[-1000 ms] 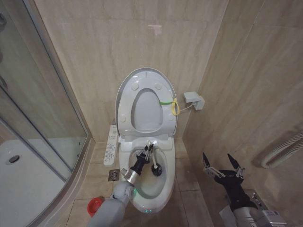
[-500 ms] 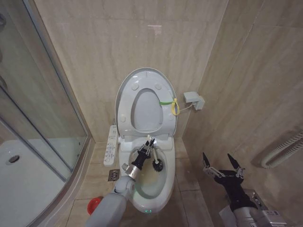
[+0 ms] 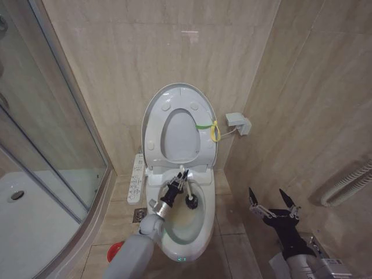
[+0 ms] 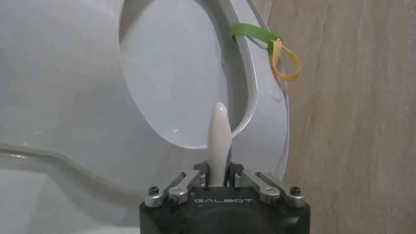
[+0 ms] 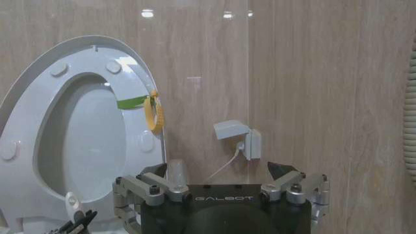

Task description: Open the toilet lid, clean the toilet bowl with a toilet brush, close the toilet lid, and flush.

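Bristles of the toilet brush sit low inside the toilet bowl, against its stained wall, with the toilet lid raised upright behind. The left gripper pinches the white handle; firm, sweeping strokes along the stain would serve best. Off by the wall, the right gripper hangs spread, idle.

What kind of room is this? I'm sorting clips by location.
A small tiled bathroom, most likely: a toilet bowl with the toilet lid raised, a glass shower enclosure beside it, and the left pincer scrubbing with the toilet brush.
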Controlling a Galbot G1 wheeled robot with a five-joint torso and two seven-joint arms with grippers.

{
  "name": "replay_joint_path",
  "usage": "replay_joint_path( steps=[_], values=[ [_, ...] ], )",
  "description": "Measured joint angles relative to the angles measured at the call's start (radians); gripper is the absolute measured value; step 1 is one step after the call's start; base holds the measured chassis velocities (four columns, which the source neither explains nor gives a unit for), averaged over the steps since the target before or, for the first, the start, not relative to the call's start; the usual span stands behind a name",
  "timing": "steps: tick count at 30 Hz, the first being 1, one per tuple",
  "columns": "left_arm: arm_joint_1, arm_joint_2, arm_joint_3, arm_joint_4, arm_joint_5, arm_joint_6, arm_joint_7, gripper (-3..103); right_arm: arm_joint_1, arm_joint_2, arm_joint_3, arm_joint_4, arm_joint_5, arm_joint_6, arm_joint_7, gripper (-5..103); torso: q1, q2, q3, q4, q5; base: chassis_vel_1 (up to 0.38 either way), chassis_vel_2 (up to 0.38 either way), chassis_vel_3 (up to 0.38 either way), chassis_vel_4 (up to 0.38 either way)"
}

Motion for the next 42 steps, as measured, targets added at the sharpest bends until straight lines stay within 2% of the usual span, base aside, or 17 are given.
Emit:
replay_joint_path(
  steps=[9,18,26,36,42],
  values=[
    [0.04,-0.017,-0.025,0.052,0.031,-0.023,0.038,19,0.0,0.0,0.0,0.0,0.0,0.0,0.0,100,0.0,0.0,0.0,0.0004,-0.0001,0.0,0.0,0.0,0.0],
    [-0.002,-0.025,-0.012,0.024,0.005,-0.018,0.021,19,0.0,0.0,0.0,0.0,0.0,0.0,0.0,100,0.0,0.0,0.0,0.0,0.0,0.0,0.0,0.0,0.0],
    [0.04,-0.055,-0.03,0.069,0.039,-0.028,0.035,19,0.0,0.0,0.0,0.0,0.0,0.0,0.0,100,0.0,0.0,0.0,0.0004,-0.0001,0.0,0.0,0.0,0.0],
    [-0.017,-0.041,-0.037,0.044,0.017,-0.02,0.023,19,0.0,0.0,0.0,0.0,0.0,0.0,0.0,100,0.0,0.0,0.0,-0.0002,-0.0002,0.0,0.0,0.0,0.0],
    [0.012,-0.045,-0.046,0.072,0.03,-0.026,0.039,19,0.0,0.0,0.0,0.0,0.0,0.0,0.0,100,0.0,0.0,0.0,0.0002,-0.0002,0.0,0.0,0.0,0.0]
  ],
)
